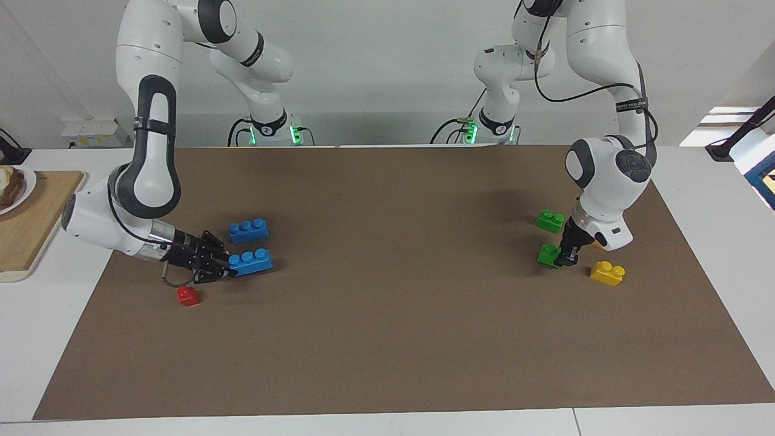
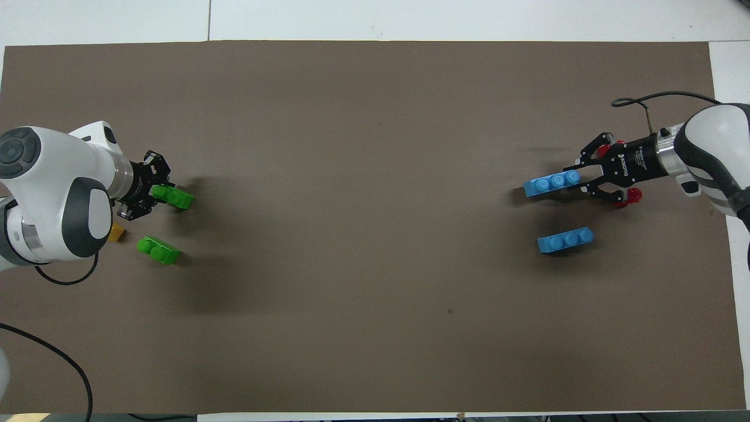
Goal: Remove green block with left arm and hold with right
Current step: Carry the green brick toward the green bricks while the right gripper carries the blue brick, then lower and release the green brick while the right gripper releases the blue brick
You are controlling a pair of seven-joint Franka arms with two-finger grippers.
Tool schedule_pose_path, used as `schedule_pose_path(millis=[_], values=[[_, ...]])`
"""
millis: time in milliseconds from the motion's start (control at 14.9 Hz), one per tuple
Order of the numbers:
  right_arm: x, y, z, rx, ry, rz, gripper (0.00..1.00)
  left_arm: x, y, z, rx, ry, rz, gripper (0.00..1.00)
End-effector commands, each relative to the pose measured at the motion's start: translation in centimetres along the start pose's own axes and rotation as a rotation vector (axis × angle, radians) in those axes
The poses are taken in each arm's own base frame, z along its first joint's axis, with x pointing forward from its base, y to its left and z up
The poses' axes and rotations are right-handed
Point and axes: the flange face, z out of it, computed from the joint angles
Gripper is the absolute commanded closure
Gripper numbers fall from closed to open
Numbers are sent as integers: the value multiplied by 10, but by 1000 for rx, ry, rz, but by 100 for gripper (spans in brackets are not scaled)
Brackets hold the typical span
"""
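Two high opposed views, one shared table [image 1: 387,339]

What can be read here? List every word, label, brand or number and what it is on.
"ROBOTIQ": white lettering on the black body of the right gripper, seen in the overhead view.
White lettering on the black strap round the left arm: too small to read.
No other text, number or sign can be read.
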Motion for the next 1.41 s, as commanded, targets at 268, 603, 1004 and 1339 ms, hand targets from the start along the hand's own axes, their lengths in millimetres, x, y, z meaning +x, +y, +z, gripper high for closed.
schedule_pose_path(millis=[268, 603, 1004, 1339], values=[[4, 1, 10, 15, 27, -18, 100, 18, -7, 7, -6, -9, 90, 7], [10, 8, 19, 22, 44, -5, 100, 19, 0, -15, -33, 11, 138, 0], [13, 9, 15, 34, 47, -1, 100, 15, 9, -77, -41, 20, 167, 0], [10, 5, 7, 43, 51, -10, 7, 8, 7, -152, -32, 27, 402, 0]])
